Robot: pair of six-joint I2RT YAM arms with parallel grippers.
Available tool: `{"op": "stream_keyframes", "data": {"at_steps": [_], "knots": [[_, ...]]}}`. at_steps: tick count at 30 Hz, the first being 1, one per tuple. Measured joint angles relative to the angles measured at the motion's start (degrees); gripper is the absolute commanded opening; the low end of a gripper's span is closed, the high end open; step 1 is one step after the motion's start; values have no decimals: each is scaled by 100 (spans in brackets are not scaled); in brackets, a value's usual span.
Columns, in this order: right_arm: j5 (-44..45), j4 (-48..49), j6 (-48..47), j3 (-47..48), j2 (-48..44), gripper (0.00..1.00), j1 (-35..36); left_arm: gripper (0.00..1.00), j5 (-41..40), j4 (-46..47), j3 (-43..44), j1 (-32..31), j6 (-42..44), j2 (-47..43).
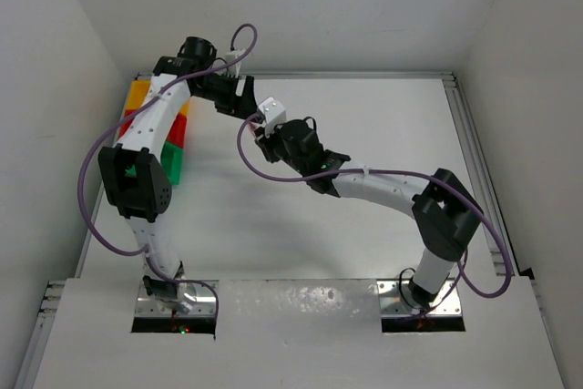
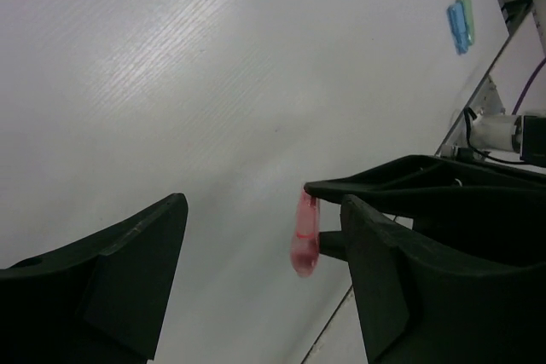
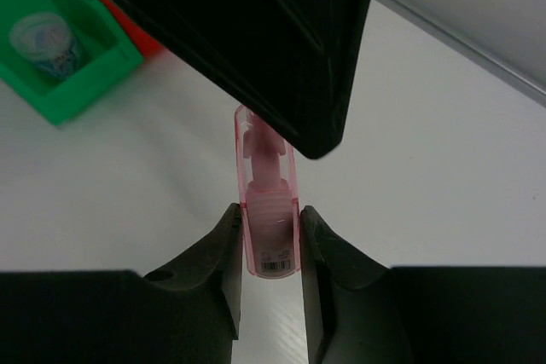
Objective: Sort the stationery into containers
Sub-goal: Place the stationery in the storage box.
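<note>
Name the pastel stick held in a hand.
The pink stick, pinched in the right hand; the blue stick and green stick lie loose on the table.

The left arm (image 1: 157,125) rises from its base at the near left corner of the counter (image 1: 383,125), folds at a dark elbow and reaches forward and then rightward. Its left end effector (image 2: 263,206) has its two dark fingers spread wide apart. The right arm (image 1: 383,187) climbs from the near right base to its own dark elbow and stretches leftward until the two wrists nearly meet, and the right end effector (image 3: 267,210) has its fingertips closed on the sides of a pink stick (image 3: 271,240), close under one left finger.
</note>
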Motion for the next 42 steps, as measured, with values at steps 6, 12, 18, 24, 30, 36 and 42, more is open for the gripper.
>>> {"op": "stream_keyframes", "data": {"at_steps": [6,12,18,24,30,36,42], "knots": [[-101,319,24,70,31,0,52,52,-297,33,-13,-66,-74,4],[-70,535,46,70,173,0,52,22,-354,20,-13,-144,-63,4],[85,562,103,70,269,0,42,49,-367,-81,-11,-157,-2,4],[238,590,157,70,271,0,9,40,-308,-205,83,-146,39,11],[343,649,192,70,275,0,-15,24,-313,-273,81,-149,57,13],[345,710,302,70,337,0,-31,0,-299,-278,76,-175,44,15],[356,772,417,70,365,86,-37,0,-411,-262,79,-81,37,22]]}}
